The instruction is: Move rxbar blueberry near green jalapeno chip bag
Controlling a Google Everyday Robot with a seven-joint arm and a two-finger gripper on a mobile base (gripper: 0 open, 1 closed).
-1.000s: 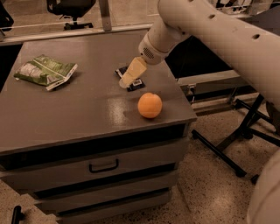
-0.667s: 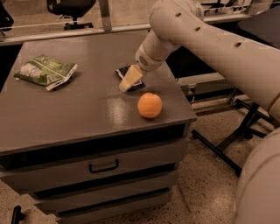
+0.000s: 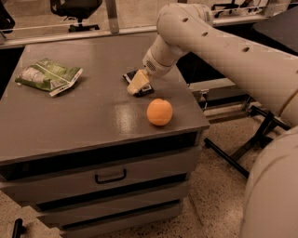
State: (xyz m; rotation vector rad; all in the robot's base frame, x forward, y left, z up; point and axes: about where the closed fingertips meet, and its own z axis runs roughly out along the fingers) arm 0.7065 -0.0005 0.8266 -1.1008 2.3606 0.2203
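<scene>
Gripper pale matt plastic, at rxbar blueberry; green jalapeno chip bag crinkled foil; tabletop semi-gloss.

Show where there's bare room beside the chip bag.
Free: the cabinet top between the green jalapeno chip bag and the rxbar blueberry, and the front strip left of the orange. Crowded: the right side, where the gripper covers the bar.

Grey drawer cabinet, speckled floor, office chair behind.
</scene>
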